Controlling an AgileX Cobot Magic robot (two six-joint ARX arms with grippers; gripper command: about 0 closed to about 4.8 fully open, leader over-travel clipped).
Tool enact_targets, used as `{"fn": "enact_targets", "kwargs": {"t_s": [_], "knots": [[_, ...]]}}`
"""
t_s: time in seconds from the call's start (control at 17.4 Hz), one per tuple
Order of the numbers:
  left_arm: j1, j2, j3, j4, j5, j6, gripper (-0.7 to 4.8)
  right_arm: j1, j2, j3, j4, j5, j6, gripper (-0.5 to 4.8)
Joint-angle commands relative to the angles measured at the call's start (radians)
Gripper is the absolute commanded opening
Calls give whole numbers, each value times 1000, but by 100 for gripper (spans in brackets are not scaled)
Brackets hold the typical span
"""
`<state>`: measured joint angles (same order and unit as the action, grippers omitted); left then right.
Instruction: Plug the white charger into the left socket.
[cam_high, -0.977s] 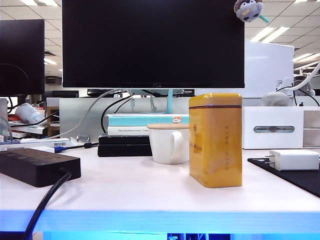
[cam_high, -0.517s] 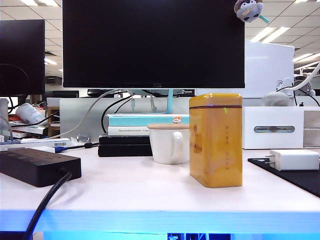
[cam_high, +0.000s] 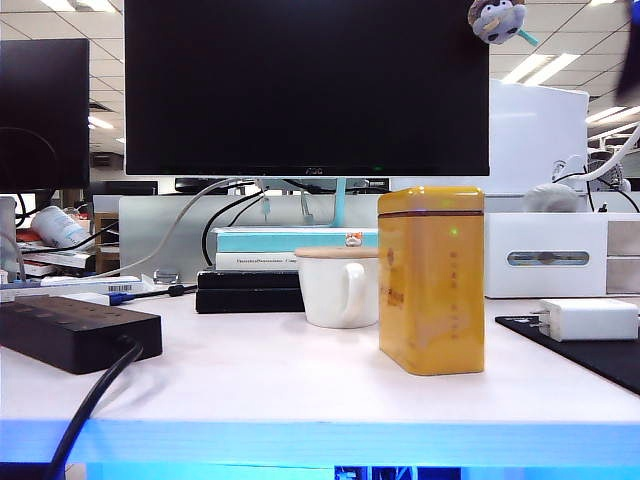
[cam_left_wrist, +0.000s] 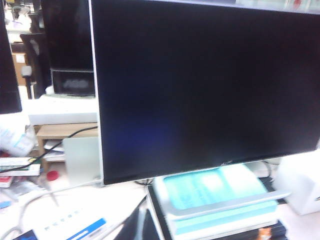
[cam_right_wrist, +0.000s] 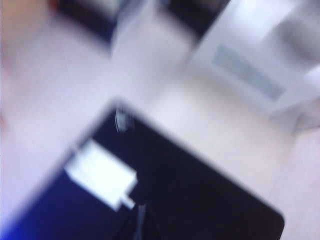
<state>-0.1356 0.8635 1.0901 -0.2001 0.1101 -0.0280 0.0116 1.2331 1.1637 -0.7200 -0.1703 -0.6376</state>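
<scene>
A: While both hands are clenched on nothing and the left one is out of the exterior camera's sight, the white charger (cam_high: 588, 319) lies on its side on a black mat (cam_high: 600, 355) at the far right of the surface (cam_high: 300, 380), prongs pointing left. The left hand looks at a monitor (cam_left_wrist: 205, 85); the right hand looks down on the charger (cam_right_wrist: 101, 173) through heavy blur.

B: How would it handle?

A: Likely light, rigid and smooth, so it could slip or skid on the mat if pinched off-centre. The broad flat sides of the body, away from the prongs, look the safest hold. Its cable is barely visible here.

B: And the route?

A: The power strip (cam_high: 75, 333) sits at the near left, close to the front edge, its thick cord (cam_high: 95, 400) running off that edge; the left socket itself cannot be made out at this angle. Between the two stand a yellow tin (cam_high: 432, 280) and a white mug (cam_high: 340, 287), both upright. The near strip of surface in front of them is open, but carrying above them seems the safer path. The mat reaches close to the right edge.
</scene>
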Motion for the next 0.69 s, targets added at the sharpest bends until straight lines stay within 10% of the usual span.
{"fn": "enact_targets", "kwargs": {"t_s": [0.06, 0.29, 0.69], "knots": [[1, -1, 8, 5, 32, -13, -5, 28, 153, 2, -24, 19, -262, 382], [1, -1, 8, 7, 48, -12, -5, 46, 316, 2, -63, 30, -442, 477], [1, -2, 8, -2, 78, -10, -5, 64, 473, 3, 36, 63, -544, 479]]}}
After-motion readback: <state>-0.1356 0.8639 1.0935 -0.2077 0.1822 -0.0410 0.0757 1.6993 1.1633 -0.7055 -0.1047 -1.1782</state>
